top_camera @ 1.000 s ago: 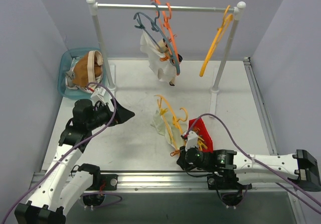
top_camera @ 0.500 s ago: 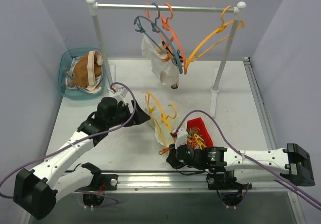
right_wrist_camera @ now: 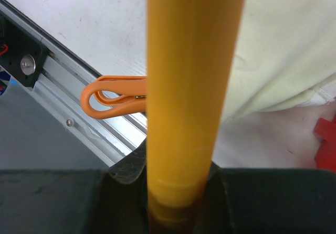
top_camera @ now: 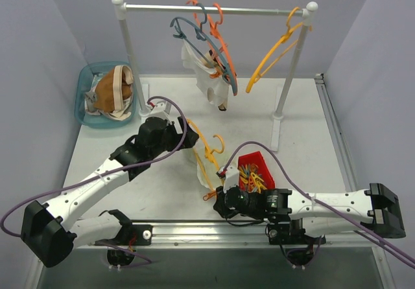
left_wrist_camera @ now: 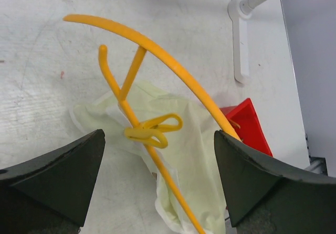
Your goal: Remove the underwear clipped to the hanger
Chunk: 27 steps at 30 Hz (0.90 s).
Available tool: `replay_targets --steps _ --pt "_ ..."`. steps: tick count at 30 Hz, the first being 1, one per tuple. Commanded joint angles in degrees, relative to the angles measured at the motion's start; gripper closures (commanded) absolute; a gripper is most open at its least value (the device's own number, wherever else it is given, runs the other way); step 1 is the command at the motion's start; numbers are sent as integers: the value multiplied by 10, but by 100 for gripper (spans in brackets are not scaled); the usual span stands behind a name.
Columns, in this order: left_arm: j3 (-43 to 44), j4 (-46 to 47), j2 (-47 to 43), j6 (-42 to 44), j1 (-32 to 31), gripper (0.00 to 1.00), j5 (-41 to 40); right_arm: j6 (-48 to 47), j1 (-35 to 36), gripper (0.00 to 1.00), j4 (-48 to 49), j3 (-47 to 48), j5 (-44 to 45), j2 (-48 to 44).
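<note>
Since half a second ago the left gripper (top_camera: 189,140) has reached further right over the table (top_camera: 311,127), and the hangers on the rail (top_camera: 162,7) have swung. From above, this gripper hovers at the upper end of the yellow hanger (top_camera: 206,148), which carries the pale underwear (top_camera: 205,171) just above the table. The right gripper (top_camera: 219,197) sits at the hanger's lower end, just left of the red bin (top_camera: 262,169). White briefs (top_camera: 209,81) hang clipped below the rail, and brown and cream briefs (top_camera: 110,91) lie in the teal basket (top_camera: 83,81) at the far left. At the left wrist, the dark fingers (left_wrist_camera: 58,176) stand wide apart and hold nothing. Beyond them a yellow clothespin (left_wrist_camera: 153,131) sits on the hanger's straight bar, against the fabric. At the right wrist, the jaws are closed tight on the hanger's bar, which fills the middle of the view. An orange clothespin (right_wrist_camera: 113,95) juts out to its left over the aluminium frame (right_wrist_camera: 68,97), and the underwear spreads to the right.
</note>
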Motion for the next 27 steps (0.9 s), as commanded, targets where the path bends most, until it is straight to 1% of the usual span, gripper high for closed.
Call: replay_targets --steps 1,2,5,11,12,17,20,22,24,25,26,27 --pt "43 -8 30 22 -7 6 -62 -14 7 100 -6 37 28 4" --pt "44 -14 36 24 -6 6 -64 -14 8 100 -7 38 31 3" --pt "42 -22 34 34 -7 2 -65 -12 7 100 -15 39 42 -5" --pt "15 -34 18 39 -7 18 -66 -15 8 100 -33 45 59 -19" --pt "10 -34 13 38 -6 24 -67 -15 8 100 -36 46 64 -23" --pt "-20 -39 -24 36 -6 33 -72 -10 7 100 -56 41 85 -48" --pt "-35 -37 -32 31 -5 35 -70 -10 7 100 -65 42 94 -61" --pt "-44 -32 -35 26 -5 35 -70 -11 6 100 -68 41 95 -67" --pt "-57 -23 -41 13 -3 30 -68 -13 6 100 -69 42 94 -67" --pt "-63 -7 -52 7 -4 26 -67 -14 5 100 -70 42 92 -66" --pt "-67 4 -60 -5 -3 16 -65 -14 5 100 -70 42 91 -65" --pt "-76 16 -69 -11 -4 12 -64 -14 5 100 -70 42 88 -59"
